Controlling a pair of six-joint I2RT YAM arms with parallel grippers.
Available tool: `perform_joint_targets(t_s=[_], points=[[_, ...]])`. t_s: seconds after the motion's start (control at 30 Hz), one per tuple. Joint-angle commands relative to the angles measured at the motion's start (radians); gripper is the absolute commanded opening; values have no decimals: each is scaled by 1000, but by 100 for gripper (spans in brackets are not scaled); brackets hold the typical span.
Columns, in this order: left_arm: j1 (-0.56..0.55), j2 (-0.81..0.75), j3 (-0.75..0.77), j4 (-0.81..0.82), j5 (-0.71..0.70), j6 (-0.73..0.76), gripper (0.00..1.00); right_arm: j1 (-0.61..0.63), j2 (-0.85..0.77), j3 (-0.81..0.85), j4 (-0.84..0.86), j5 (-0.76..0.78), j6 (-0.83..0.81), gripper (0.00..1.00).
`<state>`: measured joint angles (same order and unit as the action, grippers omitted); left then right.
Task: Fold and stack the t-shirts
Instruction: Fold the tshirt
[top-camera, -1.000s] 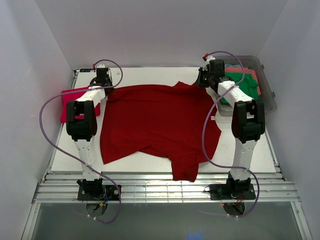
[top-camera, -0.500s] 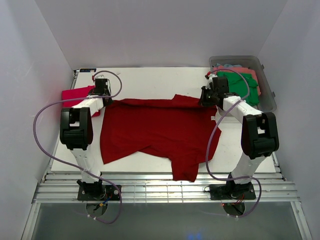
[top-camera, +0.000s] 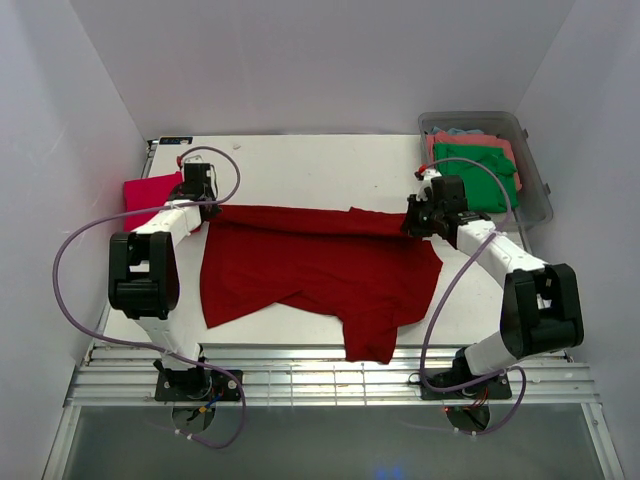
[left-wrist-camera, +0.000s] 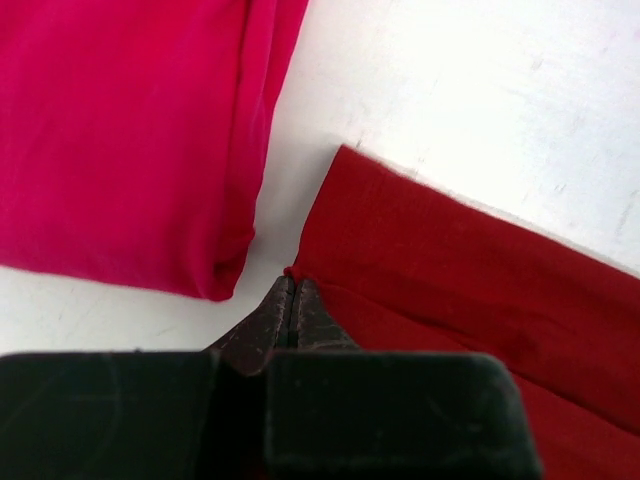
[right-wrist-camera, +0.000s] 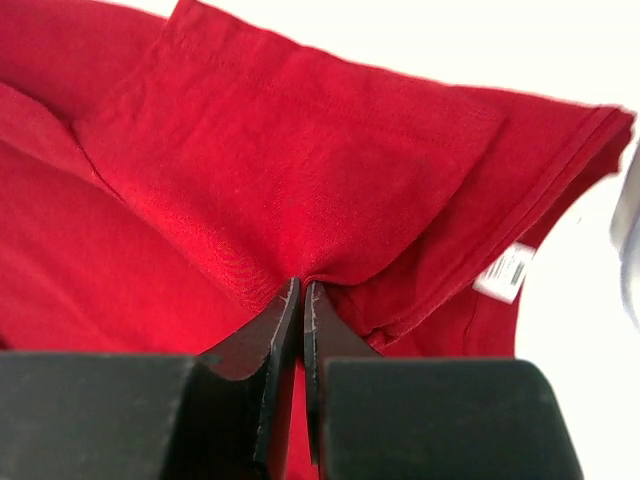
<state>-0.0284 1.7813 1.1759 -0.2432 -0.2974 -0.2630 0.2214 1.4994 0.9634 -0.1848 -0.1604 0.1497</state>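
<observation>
**A:** Where is the dark red shirt (top-camera: 320, 265) relative to each claw?

**B:** It lies spread across the middle of the worktop (top-camera: 300, 160), with one sleeve hanging over the near edge. Its far edge runs straight between the two claws and looks turned over onto itself.

**A:** And the left claw (left-wrist-camera: 290, 285)?

**B:** It is closed, and its tips pinch the shirt's far-left corner. The cloth runs off to the right from there.

**A:** The right claw (right-wrist-camera: 302, 285)?

**B:** Closed as well. It nips a puckered bit of the same shirt at the far-right corner, and a white label (right-wrist-camera: 505, 270) shows just to its right.

**A:** What about the other shirts?

**B:** A folded pink shirt (left-wrist-camera: 120, 130) sits at the worktop's left edge, just beside the left claw. A strip of bare worktop separates it from the red one. A green shirt (top-camera: 480, 165) and a coral shirt (top-camera: 470, 141) lie in the tub (top-camera: 535, 190) at the far right, beyond the right claw.
</observation>
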Motion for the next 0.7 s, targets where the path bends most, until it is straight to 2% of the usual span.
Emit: perform_joint_targets(t_s=[0.0,0.13,0.17,0.23,0.27,0.3,0.4,0.53,0.67], points=[[2,-77,-39,-44,-35,2,0,12,-65,-41,-33,7,4,8],[2,-63,-45,-86,-32,5,1,19,-93,-86,-56,22,4,8],[2,-57,-47,-100,-32,1,13,24,-96,-95,-62,42,4,8],[1,-43,-47,-142,-45,-16,28,26,-99,-115,-85,58,11,10],[-4,-42,-48,-157,-74,-24,42,27,-102,-120,-90,71,13,18],[-4,-48,-54,-169,-89,-28,50,29,-106,-130,-91,84,14,25],[-4,-107,-73,-185,-153,-53,67,30,-142,-118,-107,131,16,35],[-5,-215,-81,-182,-167,-84,69,30,-192,-59,-117,156,2,40],[-11,-227,-18,-176,-126,-104,66,30,-137,9,-116,148,-4,40]])
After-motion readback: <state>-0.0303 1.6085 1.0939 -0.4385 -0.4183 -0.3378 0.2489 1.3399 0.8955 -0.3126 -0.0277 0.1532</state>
